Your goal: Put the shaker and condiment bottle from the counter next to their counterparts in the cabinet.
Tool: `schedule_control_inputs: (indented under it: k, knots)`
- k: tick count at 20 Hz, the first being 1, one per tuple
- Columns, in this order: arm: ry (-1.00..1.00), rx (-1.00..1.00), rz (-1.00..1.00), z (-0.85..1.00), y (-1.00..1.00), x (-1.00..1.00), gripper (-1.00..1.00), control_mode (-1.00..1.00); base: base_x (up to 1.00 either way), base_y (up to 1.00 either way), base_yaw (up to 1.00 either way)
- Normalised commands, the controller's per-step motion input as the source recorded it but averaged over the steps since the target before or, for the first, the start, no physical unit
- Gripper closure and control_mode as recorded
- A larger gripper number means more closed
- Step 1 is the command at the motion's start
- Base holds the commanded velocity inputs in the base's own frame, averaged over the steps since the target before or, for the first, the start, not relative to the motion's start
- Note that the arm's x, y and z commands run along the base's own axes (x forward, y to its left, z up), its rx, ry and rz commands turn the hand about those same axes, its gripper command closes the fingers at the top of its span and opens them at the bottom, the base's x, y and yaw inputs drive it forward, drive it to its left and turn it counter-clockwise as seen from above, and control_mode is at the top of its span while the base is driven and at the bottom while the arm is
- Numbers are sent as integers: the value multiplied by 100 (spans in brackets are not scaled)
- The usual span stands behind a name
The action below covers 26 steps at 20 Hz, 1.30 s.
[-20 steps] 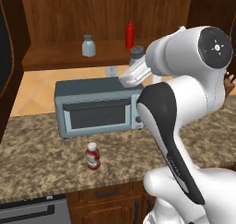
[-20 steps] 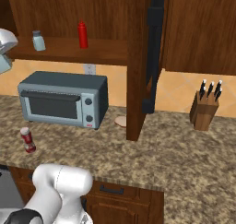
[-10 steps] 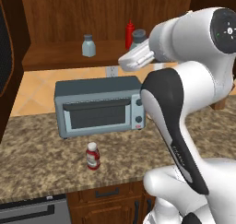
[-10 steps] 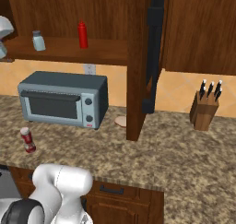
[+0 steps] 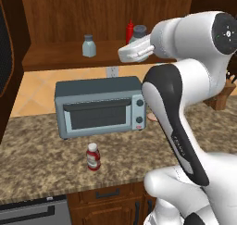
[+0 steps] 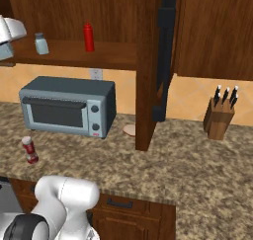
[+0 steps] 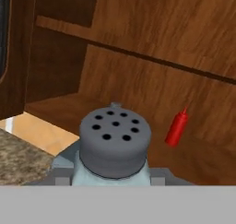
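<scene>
Holding the shaker (image 7: 115,147) between closed jaws, my gripper (image 5: 134,50) sits high in the left base view, right of centre, level with the cabinet (image 5: 55,57) shelf. In the hand view the shaker's grey perforated cap fills the lower middle, its pale body just below it, and I can see the fingertips on either side of the body. In the left base view the cap pokes up above the hand, just right of the red squeeze bottle (image 5: 130,32).

Beyond the cap, the hand view shows the shelf board and wood-grain back panel, with the squeeze bottle (image 7: 177,127) at right of centre, standing on the shelf. The twin shaker (image 5: 89,46) stands upright on the shelf at upper left of centre in the left base view, well apart from the squeeze bottle.

Below the shelf, a grey toaster oven (image 5: 99,106) sits on the counter (image 5: 37,150) against the wall. The condiment bottle (image 5: 93,156) stands upright on the counter in front of the oven, near the front edge. In the right base view a knife block (image 6: 219,117) stands at far right, past a dark cabinet post (image 6: 148,71).
</scene>
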Motion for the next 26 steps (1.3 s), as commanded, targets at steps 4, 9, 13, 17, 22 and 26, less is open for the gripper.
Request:
schedule_control_inputs:
  k: [4, 9, 13, 17, 22, 26]
  knots:
    - [11, 17, 0, 0, 0, 63, 100, -100, 0, 0, 0]
    - [23, 6, 4, -16, 8, 43, 100, -100, 0, 0, 0]
    - [14, 8, 8, 2, 0, 57, 100, -100, 0, 0, 0]
    - [3, 0, 6, -7, 6, 9, 100, -100, 0, 0, 0]
    - [0, -7, 0, -28, 7, 33, 100, -100, 0, 0, 0]
    - [0, -3, 0, -26, 1, 57, 100, -100, 0, 0, 0]
